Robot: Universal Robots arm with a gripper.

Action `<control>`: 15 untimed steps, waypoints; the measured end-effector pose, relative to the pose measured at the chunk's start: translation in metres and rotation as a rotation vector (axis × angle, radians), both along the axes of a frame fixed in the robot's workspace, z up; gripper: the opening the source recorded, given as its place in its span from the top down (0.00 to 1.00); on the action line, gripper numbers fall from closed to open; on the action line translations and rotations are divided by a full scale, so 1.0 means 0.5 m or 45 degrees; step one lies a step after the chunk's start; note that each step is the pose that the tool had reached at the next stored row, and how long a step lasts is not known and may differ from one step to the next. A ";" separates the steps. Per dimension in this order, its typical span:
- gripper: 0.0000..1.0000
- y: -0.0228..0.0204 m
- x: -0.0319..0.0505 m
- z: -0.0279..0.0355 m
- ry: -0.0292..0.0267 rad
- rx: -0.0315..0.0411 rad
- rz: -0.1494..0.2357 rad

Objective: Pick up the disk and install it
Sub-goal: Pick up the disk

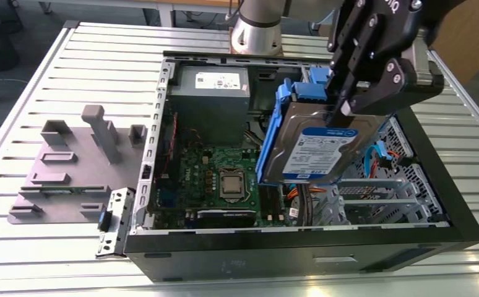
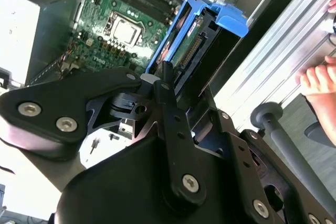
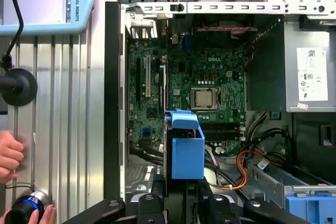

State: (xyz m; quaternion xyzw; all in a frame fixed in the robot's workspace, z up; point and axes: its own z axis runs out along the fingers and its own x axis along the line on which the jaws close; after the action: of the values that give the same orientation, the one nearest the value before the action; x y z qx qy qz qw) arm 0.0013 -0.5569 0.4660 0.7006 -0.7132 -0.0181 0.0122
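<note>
The disk (image 1: 322, 148) is a silver hard drive with a blue-and-white label and a blue plastic bracket round its edges. It hangs on edge, tilted, above the open computer case (image 1: 306, 247), between the motherboard (image 1: 223, 179) and the drive cage at the exterior view's right. My black gripper (image 1: 345, 110) is shut on its upper edge. In the second wrist view the disk (image 2: 194, 40) shows edge-on past the gripper (image 2: 176, 85). In the first wrist view its blue bracket (image 3: 186, 150) hangs over the motherboard (image 3: 199, 87).
A grey box with a white sticker (image 1: 210, 93) sits at the back of the case. A grey fixture plate (image 1: 66, 179) and a blue tab with a metal cage (image 1: 107, 216) lie on the slatted table. A person's hand (image 3: 10, 153) rests beside the case.
</note>
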 end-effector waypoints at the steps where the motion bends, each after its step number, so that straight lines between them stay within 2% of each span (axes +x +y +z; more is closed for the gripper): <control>1: 0.65 -0.0001 0.007 0.000 0.0002 0.0000 0.000; 15: 0.65 -0.0008 0.128 0.000 0.0023 0.0001 0.000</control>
State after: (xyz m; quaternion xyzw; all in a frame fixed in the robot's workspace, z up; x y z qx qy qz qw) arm 0.0653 -0.5573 0.4660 0.7007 -0.7131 -0.0188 0.0129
